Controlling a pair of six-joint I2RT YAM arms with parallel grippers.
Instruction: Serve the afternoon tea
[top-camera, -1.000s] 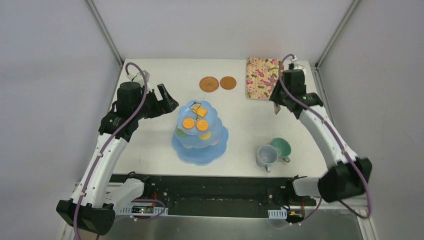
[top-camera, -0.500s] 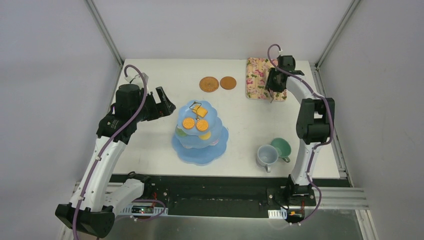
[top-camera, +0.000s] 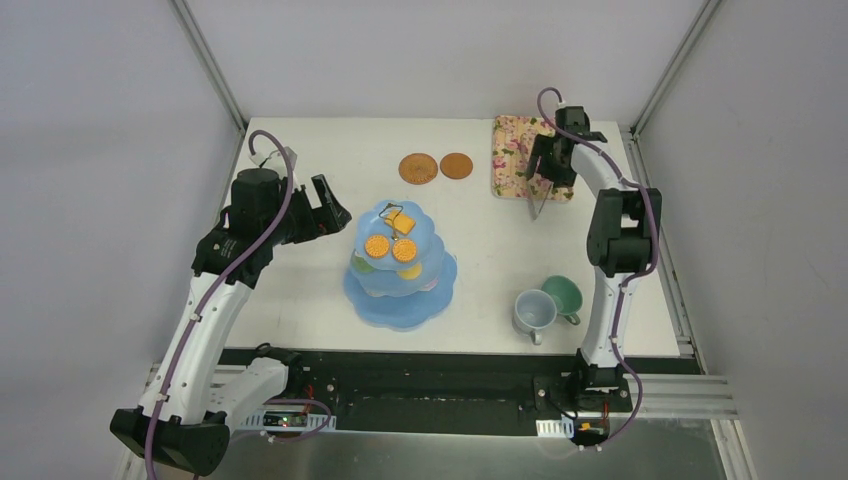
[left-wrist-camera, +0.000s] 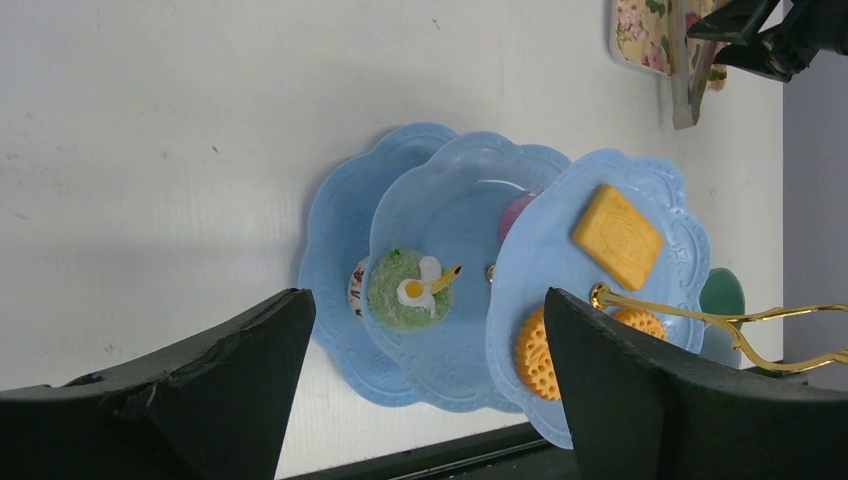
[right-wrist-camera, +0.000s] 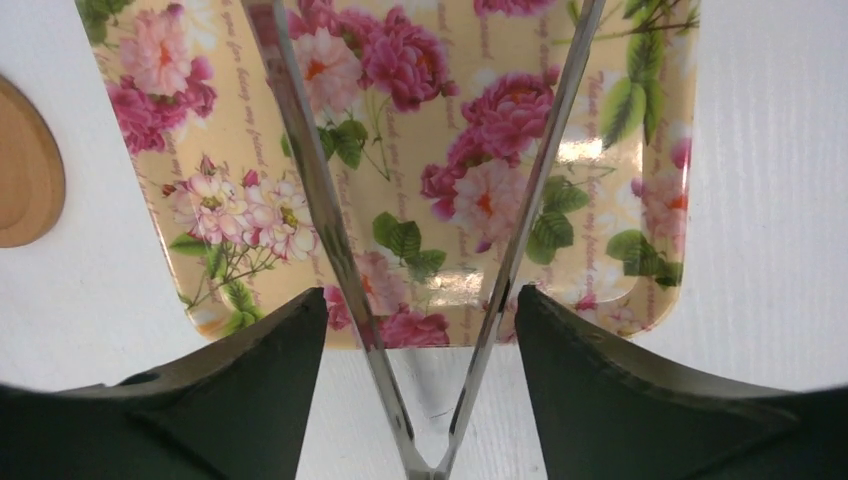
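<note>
Tongs (right-wrist-camera: 543, 150) sit between my right pincer's (right-wrist-camera: 420, 295) spread jaws over the tray (right-wrist-camera: 450, 130); gripped or not, I cannot tell. Left pincer (left-wrist-camera: 425, 300) gapes empty near the stand (top-camera: 385, 310), centre of the worktop (top-camera: 300, 290).

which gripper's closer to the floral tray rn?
Right. The right gripper hovers over the floral tray; the left gripper is far off, beside the blue stand.

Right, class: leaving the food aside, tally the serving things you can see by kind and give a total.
Three-tier stand: 1
Cups: 2, grey-blue cup and green cup
Coasters: 2, larger coaster and smaller coaster
Floral tray: 1
Metal tongs: 1
Total: 7
</note>
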